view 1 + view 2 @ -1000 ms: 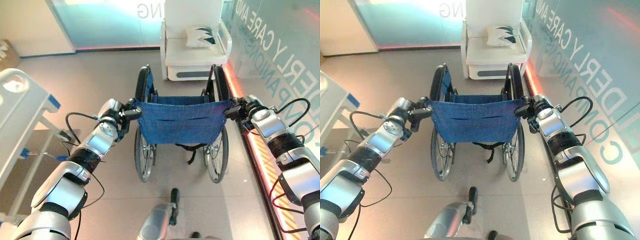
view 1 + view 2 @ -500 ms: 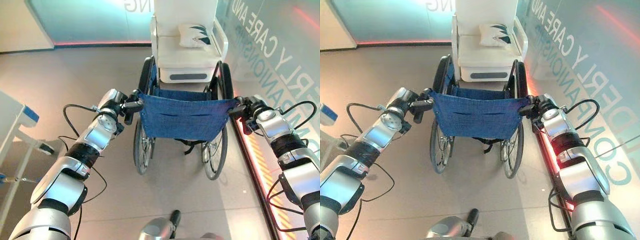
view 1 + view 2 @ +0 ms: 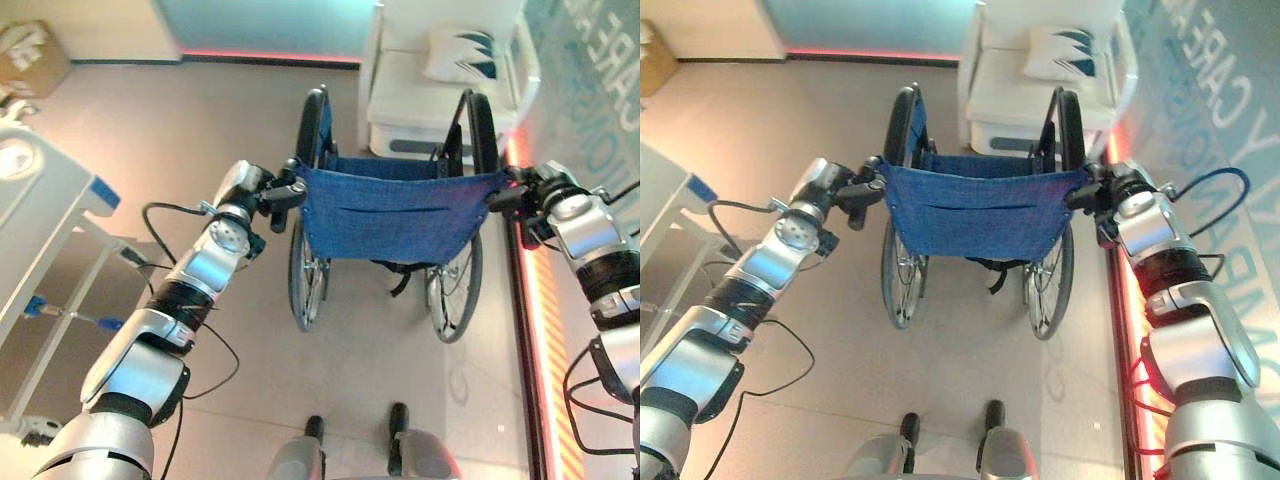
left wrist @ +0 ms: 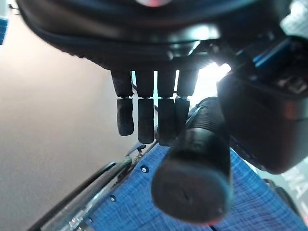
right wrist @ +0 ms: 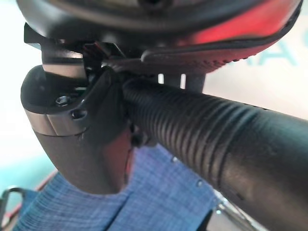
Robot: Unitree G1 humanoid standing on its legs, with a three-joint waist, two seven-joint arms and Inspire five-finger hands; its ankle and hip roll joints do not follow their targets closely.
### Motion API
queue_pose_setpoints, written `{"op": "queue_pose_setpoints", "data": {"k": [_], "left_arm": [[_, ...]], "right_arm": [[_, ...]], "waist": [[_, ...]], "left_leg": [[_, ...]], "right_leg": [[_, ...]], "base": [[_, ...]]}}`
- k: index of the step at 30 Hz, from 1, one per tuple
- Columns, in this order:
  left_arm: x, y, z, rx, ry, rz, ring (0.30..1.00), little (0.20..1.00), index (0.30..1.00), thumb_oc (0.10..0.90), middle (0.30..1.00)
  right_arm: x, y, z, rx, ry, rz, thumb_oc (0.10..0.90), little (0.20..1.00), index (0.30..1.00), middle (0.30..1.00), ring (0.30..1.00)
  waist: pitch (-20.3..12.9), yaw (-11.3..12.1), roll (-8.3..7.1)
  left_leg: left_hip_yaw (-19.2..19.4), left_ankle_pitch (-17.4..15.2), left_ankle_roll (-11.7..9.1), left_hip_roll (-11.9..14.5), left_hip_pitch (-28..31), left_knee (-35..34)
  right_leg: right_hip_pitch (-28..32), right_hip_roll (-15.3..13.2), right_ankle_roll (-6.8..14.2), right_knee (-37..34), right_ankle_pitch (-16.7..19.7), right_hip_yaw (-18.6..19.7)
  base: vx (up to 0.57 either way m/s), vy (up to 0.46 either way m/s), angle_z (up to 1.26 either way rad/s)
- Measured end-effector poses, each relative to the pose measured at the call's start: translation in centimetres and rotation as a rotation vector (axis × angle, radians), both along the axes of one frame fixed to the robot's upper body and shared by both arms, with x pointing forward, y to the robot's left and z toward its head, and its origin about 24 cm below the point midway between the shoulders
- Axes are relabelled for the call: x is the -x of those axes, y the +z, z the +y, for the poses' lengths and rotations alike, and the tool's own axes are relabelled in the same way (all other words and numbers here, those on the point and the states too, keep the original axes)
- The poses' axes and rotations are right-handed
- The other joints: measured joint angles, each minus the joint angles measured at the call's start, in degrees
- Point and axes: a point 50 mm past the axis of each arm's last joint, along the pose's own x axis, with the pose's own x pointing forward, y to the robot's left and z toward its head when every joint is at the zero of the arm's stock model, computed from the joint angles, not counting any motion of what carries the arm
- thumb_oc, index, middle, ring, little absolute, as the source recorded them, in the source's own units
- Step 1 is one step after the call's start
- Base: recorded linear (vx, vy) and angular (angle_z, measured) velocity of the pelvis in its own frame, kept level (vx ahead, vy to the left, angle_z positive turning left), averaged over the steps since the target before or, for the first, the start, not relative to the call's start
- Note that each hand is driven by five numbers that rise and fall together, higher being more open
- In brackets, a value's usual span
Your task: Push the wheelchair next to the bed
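Note:
The wheelchair [image 3: 400, 215], with a blue cloth back and black wheels, stands on the floor straight ahead, facing away. My left hand [image 3: 250, 185] is shut on its left push handle [image 4: 195, 163], fingers [image 4: 144, 118] hanging over one side and the thumb on the other. My right hand [image 3: 530, 195] is shut on the right push handle [image 5: 216, 139], whose ribbed grip runs through the palm beside the thumb [image 5: 82, 130]. The white bed [image 3: 45, 205] with blue corner pieces is at the left, about an arm's length from the wheelchair.
A white armchair [image 3: 425, 90] with a patterned pillow [image 3: 462, 55] stands just beyond the wheelchair's right front. A glass wall with a glowing red floor strip [image 3: 545, 330] runs along the right. A cardboard box [image 3: 30, 55] sits at the far left.
The view has swung and the bed shows at the left again. The wheelchair has rolled forward, closer to the white armchair and offset to its left. Both hands have stayed on the handles.

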Motion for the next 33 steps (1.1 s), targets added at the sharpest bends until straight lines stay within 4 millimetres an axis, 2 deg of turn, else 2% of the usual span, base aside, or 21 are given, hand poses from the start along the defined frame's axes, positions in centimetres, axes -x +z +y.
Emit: {"op": "queue_pose_setpoints", "data": {"k": [5, 7, 9, 10, 11, 13, 16, 18, 20, 21, 22, 23, 25, 26, 27, 28, 29, 30, 31, 32, 33], "left_arm": [[0.3, -1.4, -0.9, 0.001, -0.019, 0.029, 0.3, 0.3, 0.3, 0.4, 0.3], [0.3, -2.0, -1.1, 0.001, -0.014, 0.045, 0.3, 0.3, 0.3, 0.4, 0.3], [0.3, -2.5, -1.0, -0.01, -0.006, 0.063, 0.3, 0.3, 0.3, 0.4, 0.3], [0.5, -3.1, -0.8, -0.022, -0.001, 0.081, 0.3, 0.3, 0.3, 0.4, 0.3], [0.5, -3.4, -0.8, -0.028, -0.003, 0.093, 0.3, 0.3, 0.3, 0.4, 0.3], [1.2, -4.4, -0.5, -0.028, -0.004, 0.111, 0.3, 0.3, 0.3, 0.4, 0.3], [1.4, -4.5, -0.7, -0.02, -0.016, 0.104, 0.3, 0.3, 0.3, 0.4, 0.3], [1.7, -4.8, -1.0, -0.025, -0.027, 0.116, 0.3, 0.3, 0.3, 0.4, 0.3], [2.7, -5.8, -0.2, -0.03, -0.029, 0.137, 0.3, 0.3, 0.3, 0.4, 0.3], [3.2, -6.0, 0.5, -0.032, -0.026, 0.148, 0.3, 0.3, 0.3, 0.4, 0.3], [3.3, -6.1, 0.7, -0.036, -0.027, 0.154, 0.3, 0.3, 0.3, 0.4, 0.3], [3.4, -5.9, 1.5, -0.055, -0.025, 0.167, 0.3, 0.3, 0.3, 0.4, 0.3], [3.5, -5.6, 3.0, -0.087, -0.015, 0.182, 0.3, 0.3, 0.3, 0.4, 0.3], [3.5, -5.3, 3.4, -0.097, -0.016, 0.178, 0.3, 0.3, 0.3, 0.4, 0.3], [3.3, -4.1, 4.1, -0.108, -0.012, 0.148, 0.3, 0.3, 0.3, 0.4, 0.3], [3.1, -3.5, 3.9, -0.106, -0.018, 0.124, 0.3, 0.3, 0.3, 0.4, 0.3], [3.2, -3.6, 3.9, -0.099, -0.014, 0.119, 0.3, 0.3, 0.3, 0.4, 0.3], [3.1, -3.3, 3.8, -0.105, -0.018, 0.104, 0.3, 0.3, 0.3, 0.4, 0.3], [3.1, -3.5, 3.8, -0.114, -0.018, 0.106, 0.3, 0.3, 0.3, 0.4, 0.3], [3.1, -3.6, 3.8, -0.116, -0.019, 0.109, 0.3, 0.3, 0.3, 0.4, 0.3], [2.8, -3.7, 3.2, -0.114, -0.028, 0.109, 0.3, 0.3, 0.3, 0.4, 0.3]], "right_arm": [[0.3, 0.1, -0.9, 0.041, -0.019, 0.01, 0.4, 0.3, 0.3, 0.3, 0.3], [0.3, -0.3, -0.9, 0.046, -0.02, 0.026, 0.4, 0.3, 0.3, 0.3, 0.3], [0.3, -1.5, -1.0, 0.039, -0.011, 0.045, 0.4, 0.3, 0.3, 0.3, 0.3], [0.3, -2.6, -0.7, 0.027, -0.007, 0.07, 0.4, 0.3, 0.3, 0.3, 0.3], [0.4, -3.1, -0.8, 0.023, -0.009, 0.085, 0.4, 0.3, 0.3, 0.3, 0.3], [0.4, -4.4, -0.3, 0.031, 0.007, 0.135, 0.4, 0.3, 0.3, 0.3, 0.3], [0.7, -4.8, -0.7, 0.035, -0.002, 0.152, 0.4, 0.3, 0.3, 0.3, 0.3], [0.9, -5.5, -1.0, 0.032, -0.016, 0.173, 0.4, 0.3, 0.3, 0.3, 0.3], [1.0, -6.1, -0.7, 0.074, 0.009, 0.182, 0.4, 0.3, 0.3, 0.3, 0.3], [0.8, -6.2, -0.3, 0.125, 0.047, 0.188, 0.4, 0.3, 0.3, 0.3, 0.3], [0.7, -6.2, -0.1, 0.152, 0.066, 0.187, 0.4, 0.3, 0.3, 0.3, 0.3], [0.4, -6.4, 0.8, 0.202, 0.11, 0.196, 0.4, 0.3, 0.3, 0.3, 0.3], [0.2, -7.4, 1.9, 0.208, 0.148, 0.225, 0.4, 0.3, 0.3, 0.3, 0.3], [0.1, -8.0, 2.3, 0.2, 0.153, 0.24, 0.4, 0.3, 0.3, 0.3, 0.3], [0.2, -8.8, 2.9, 0.181, 0.165, 0.259, 0.4, 0.3, 0.3, 0.3, 0.3], [0.7, -9.9, 2.9, 0.134, 0.16, 0.272, 0.4, 0.3, 0.3, 0.3, 0.3], [1.0, -10.2, 2.8, 0.119, 0.161, 0.272, 0.4, 0.3, 0.3, 0.3, 0.3], [1.2, -10.2, 2.5, 0.094, 0.154, 0.262, 0.4, 0.3, 0.3, 0.3, 0.3], [1.3, -9.9, 2.2, 0.096, 0.16, 0.262, 0.4, 0.3, 0.3, 0.3, 0.3], [1.3, -9.8, 2.2, 0.097, 0.159, 0.257, 0.4, 0.3, 0.3, 0.3, 0.3], [1.2, -8.9, 1.7, 0.113, 0.155, 0.233, 0.4, 0.3, 0.3, 0.3, 0.3]], "waist": [[-0.1, 0.4, 0.18], [-0.7, 0.2, -0.32], [-1.3, 0.4, -1.28], [-2.0, 1.2, -2.34], [-2.2, 1.5, -2.62], [-2.7, 2.6, -3.7], [-2.9, 4.0, -4.07], [-3.0, 5.7, -3.34], [-4.0, 9.5, 0.45], [-4.4, 11.5, 1.19], [-4.7, 12.3, 1.54], [-4.8, 14.4, 1.34], [-6.0, 16.3, 0.16], [-7.1, 16.3, -0.71], [-7.8, 16.2, -3.54], [-8.1, 15.1, -6.47], [-8.2, 15.0, -5.54], [-8.3, 14.5, -5.24], [-8.3, 14.3, -5.4], [-8.3, 14.2, -5.07], [-7.7, 14.5, -2.64]], "left_leg": [[4.0, 7.8, 0.4, 0.7, 1.2, -3.0], [6.3, 10.8, 0.7, 1.2, 1.5, -4.7], [10.8, 9.9, 1.0, 3.4, 1.1, -1.7], [12.5, 8.8, -0.2, 5.0, 0.2, 4.2], [12.6, 8.5, -0.5, 5.4, -0.4, 5.8], [10.4, 7.0, -2.2, 3.8, -1.8, 7.1], [13.1, 6.3, -3.1, 0.0, -7.6, 7.5], [16.1, 6.7, -3.0, -2.3, -11.0, 4.4], [18.5, 6.7, -3.1, -3.5, -13.1, -2.4], [20.8, 6.6, -3.1, -3.6, -14.1, -2.0], [21.8, 6.6, -2.9, -3.6, -14.1, -1.5], [23.7, 6.1, -2.0, -4.0, -13.6, 0.8], [21.2, 5.4, -0.4, -5.7, -11.7, 3.1], [20.9, 4.8, 0.6, -5.9, -11.2, 3.9], [20.8, 4.9, 7.2, -6.8, -11.3, 4.3], [21.8, 2.9, 9.0, -7.0, -11.0, 4.7], [19.9, 2.8, 12.4, -6.3, -10.5, 4.0], [16.0, 6.1, 14.9, -7.0, -9.5, 3.6], [10.1, 8.0, 14.0, -10.0, -8.0, 1.7], [8.1, 9.0, 13.6, -10.8, -7.3, 0.4], [2.2, 11.3, 11.9, -11.3, -5.5, -2.8]], "right_leg": [[2.5, 0.3, -2.1, 0.0, -1.8, -3.2], [3.1, 0.3, -2.9, -0.3, -2.3, -4.4], [4.4, 0.7, -4.2, -1.1, -3.6, -9.1], [5.2, 0.9, -5.2, -1.1, -4.4, -12.1], [5.8, 1.4, -5.3, -1.3, -4.6, -12.3], [7.6, 2.7, -5.0, -3.3, -4.7, -13.3], [8.6, 4.0, -4.9, -5.3, -4.6, -14.3], [10.1, 5.8, -5.2, -6.4, -4.8, -14.4], [12.2, 9.2, -6.7, -7.0, -5.6, -14.7], [12.8, 10.1, -7.0, -6.8, -6.0, -14.4], [13.0, 10.2, -7.1, -6.6, -6.2, -14.5], [13.5, 10.2, -6.8, -5.5, -7.6, -14.2], [13.6, 11.0, -6.1, -1.8, -11.5, -13.6], [13.2, 11.7, -5.9, -0.2, -13.0, -14.1], [12.5, 11.6, -4.7, 2.5, -15.6, -15.1], [12.5, 11.3, 3.3, 5.5, -17.5, -16.6], [10.9, 11.7, 7.0, 12.0, -16.9, -15.6], [6.8, 10.3, 5.9, 25.9, -15.4, -9.6], [4.2, 8.4, 5.5, 33.1, -14.9, -4.2], [3.4, 7.6, 4.8, 34.6, -15.3, -3.1], [1.6, 7.2, 2.4, 35.8, -16.9, -1.7]], "base": [[0.2, -0.222, 0.38], [0.2, -0.278, 0.43], [0.24, -0.266, 0.26], [0.34, -0.281, 0.09], [0.37, -0.248, 0.12], [0.4, -0.239, 0.14], [0.36, -0.16, 0.04], [0.49, -0.118, -0.42], [0.59, -0.044, -1.11], [0.52, 0.0, -1.12], [0.4, -0.013, -1.18], [0.28, -0.036, -0.9], [0.34, -0.077, -0.59], [0.51, -0.033, 0.04], [0.42, 0.025, 0.42], [0.48, 0.03, 0.65], [0.43, -0.008, 0.65], [0.47, -0.095, 0.48], [0.41, -0.136, 0.22], [0.27, -0.168, -0.04], [0.19, -0.204, -0.05]]}}
